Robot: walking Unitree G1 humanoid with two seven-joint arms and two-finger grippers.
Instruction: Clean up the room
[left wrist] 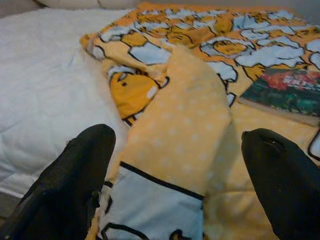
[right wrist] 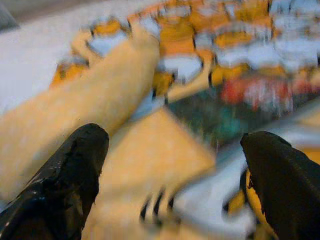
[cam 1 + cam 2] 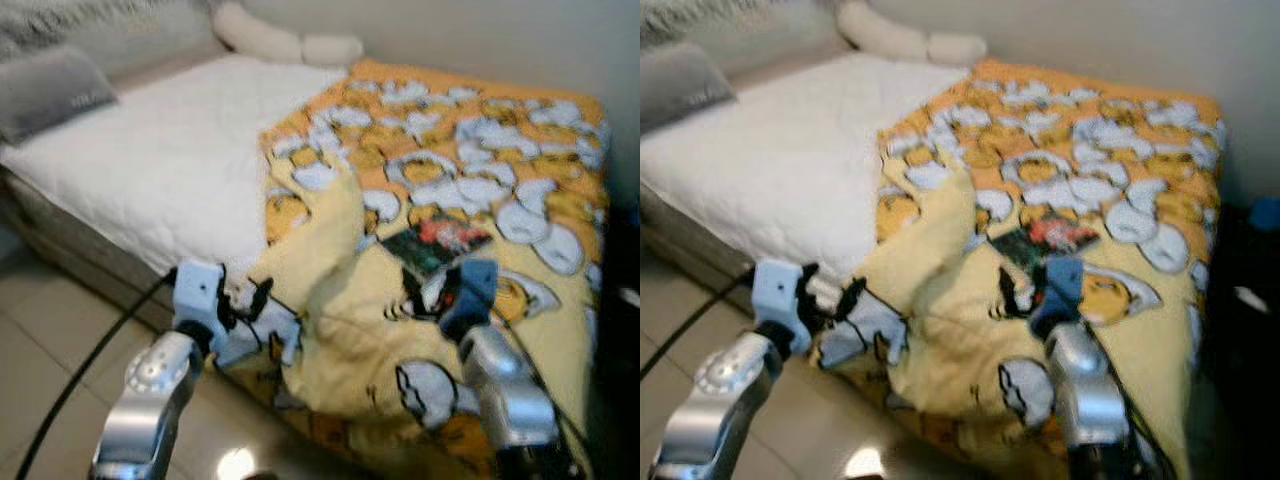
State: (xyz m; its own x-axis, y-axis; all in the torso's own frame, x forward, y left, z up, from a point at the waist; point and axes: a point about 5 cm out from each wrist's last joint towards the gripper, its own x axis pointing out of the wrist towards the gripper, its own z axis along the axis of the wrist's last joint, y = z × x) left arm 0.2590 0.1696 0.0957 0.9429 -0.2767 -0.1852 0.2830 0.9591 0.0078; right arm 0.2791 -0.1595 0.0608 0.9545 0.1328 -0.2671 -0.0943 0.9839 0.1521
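Rumpled yellow-and-orange cartoon-print blanket [image 3: 450,180] spread over the right half of the white quilted mattress [image 3: 150,160], bunched into a pale yellow ridge [image 1: 185,115] near the foot edge. Ridge long axis running from foot edge toward the head. Left gripper [image 1: 180,185] spread wide, fingers [image 1: 75,175] straddling the ridge end, nothing grasped. Right gripper [image 2: 175,180] likewise spread and empty, directed at a dark rectangular book [image 3: 435,245] lying on the blanket just beyond. Left arm judged nearer to the fold.
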